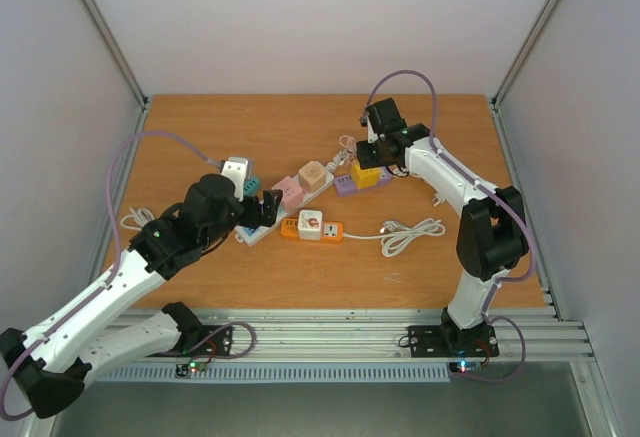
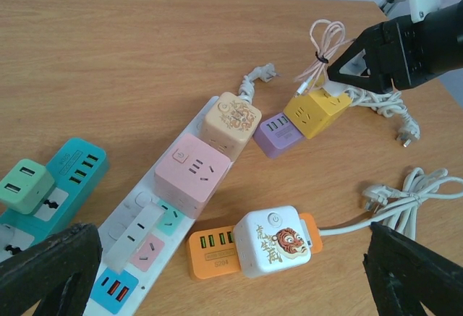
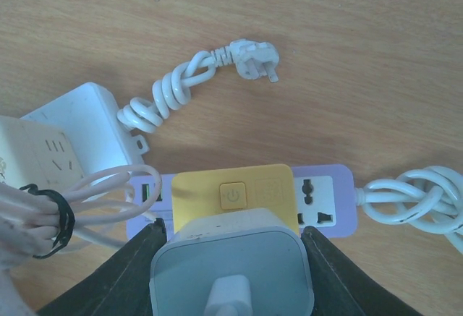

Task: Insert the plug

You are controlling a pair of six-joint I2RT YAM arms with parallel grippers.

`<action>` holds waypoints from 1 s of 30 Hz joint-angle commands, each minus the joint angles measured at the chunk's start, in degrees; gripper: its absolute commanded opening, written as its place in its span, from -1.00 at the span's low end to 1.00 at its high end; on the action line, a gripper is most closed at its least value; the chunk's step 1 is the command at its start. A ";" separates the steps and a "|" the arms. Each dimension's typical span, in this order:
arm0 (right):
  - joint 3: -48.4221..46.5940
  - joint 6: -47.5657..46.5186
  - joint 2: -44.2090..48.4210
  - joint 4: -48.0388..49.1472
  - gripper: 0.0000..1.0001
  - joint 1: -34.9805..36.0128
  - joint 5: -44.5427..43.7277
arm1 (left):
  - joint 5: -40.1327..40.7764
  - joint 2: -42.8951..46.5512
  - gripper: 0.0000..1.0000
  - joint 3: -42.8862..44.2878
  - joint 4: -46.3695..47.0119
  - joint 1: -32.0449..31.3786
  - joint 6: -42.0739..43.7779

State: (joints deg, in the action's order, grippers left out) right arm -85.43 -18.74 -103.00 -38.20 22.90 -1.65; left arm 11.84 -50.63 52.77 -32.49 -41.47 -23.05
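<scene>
My right gripper [image 3: 231, 258] is shut on a white plug adapter [image 3: 231, 269]; a pale cable bundle [image 3: 43, 215] trails off to the left. The plug sits against the near side of a yellow cube socket [image 3: 235, 189] mounted on a purple strip [image 3: 325, 200]. Its prongs are hidden, so I cannot tell whether they are in. In the top view the right gripper [image 1: 375, 152] hangs over the yellow cube [image 1: 365, 176]. My left gripper [image 2: 231, 280] is open and holds nothing, hovering above the long white strip. In the top view the left gripper [image 1: 262, 212] is left of centre.
A long white power strip [image 2: 141, 222] carries a pink cube [image 2: 192, 171] and a beige cube [image 2: 230, 121]. A white tiger-print cube [image 2: 275, 242] sits on the orange strip. A teal strip [image 2: 69, 168] lies left. Coiled white cords [image 2: 412, 193] lie right, and a loose plug [image 3: 253, 59] behind.
</scene>
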 commanded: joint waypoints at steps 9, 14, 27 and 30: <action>0.46 -0.16 -0.18 -1.10 -0.23 0.04 0.40 | 0.33 -0.87 0.99 -0.57 1.92 0.10 1.25; 0.97 0.57 -1.01 -2.50 -0.23 0.04 3.68 | 0.38 -1.12 0.99 -0.65 1.94 0.15 1.25; 8.90 0.94 -0.62 1.95 -0.23 2.14 -4.07 | 0.51 -1.69 0.99 -0.65 1.83 0.16 1.34; 10.87 1.51 -0.50 2.76 -0.24 2.76 -8.00 | 0.60 -1.58 0.99 -0.79 1.69 0.11 1.27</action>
State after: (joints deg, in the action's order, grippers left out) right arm -79.40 -18.09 -101.21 -31.20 24.45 -3.68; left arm 11.88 -52.16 52.58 -32.45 -41.47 -22.24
